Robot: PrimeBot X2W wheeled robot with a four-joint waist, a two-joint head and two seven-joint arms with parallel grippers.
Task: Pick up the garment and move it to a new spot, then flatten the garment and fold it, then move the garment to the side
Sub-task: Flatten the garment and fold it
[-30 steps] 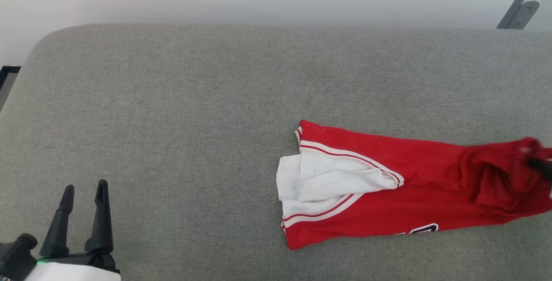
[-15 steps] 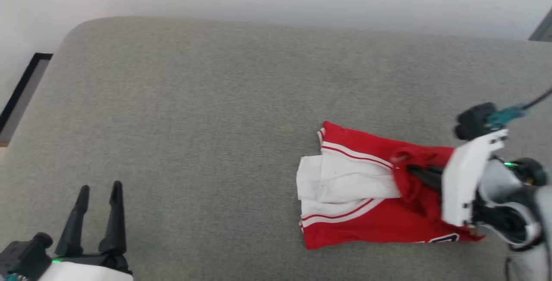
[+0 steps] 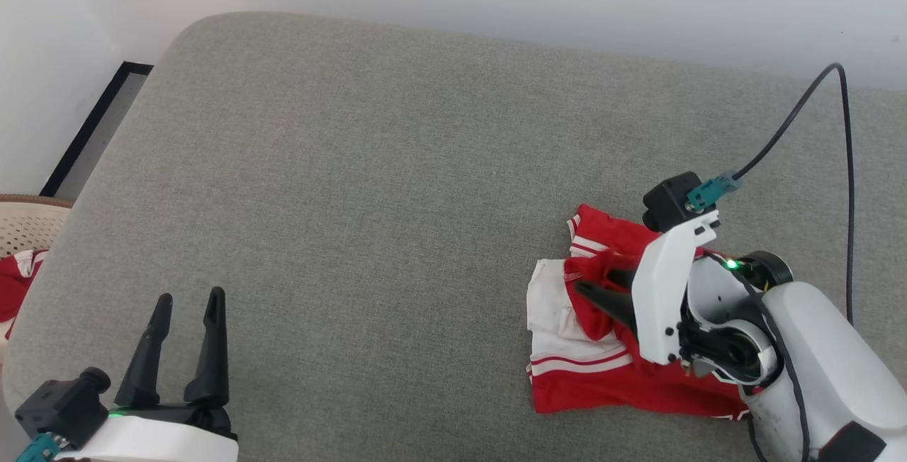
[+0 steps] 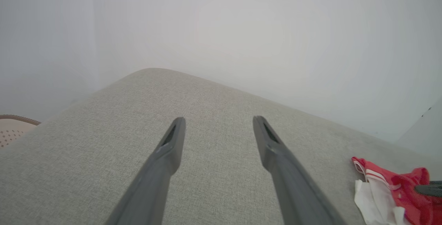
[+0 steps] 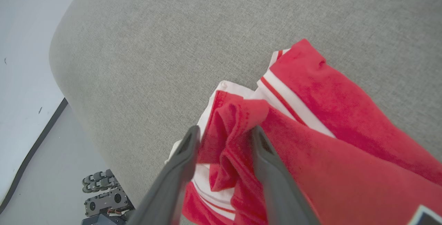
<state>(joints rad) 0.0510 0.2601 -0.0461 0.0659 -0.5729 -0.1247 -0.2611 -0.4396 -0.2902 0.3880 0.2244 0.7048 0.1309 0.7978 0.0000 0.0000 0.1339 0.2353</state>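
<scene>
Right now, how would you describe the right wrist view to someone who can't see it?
The right gripper, its two dark fingers parted, straddles a bunched fold of the red garment with white striped edging, which lies crumpled on a grey cushion. Pale floor shows past the cushion's rounded corner.

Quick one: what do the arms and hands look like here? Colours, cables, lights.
Left hand and right hand: two long, tapered black fingers on a white shell. Each wrist has a black camera block, teal connector and green light; a black cable leaves the right.
</scene>
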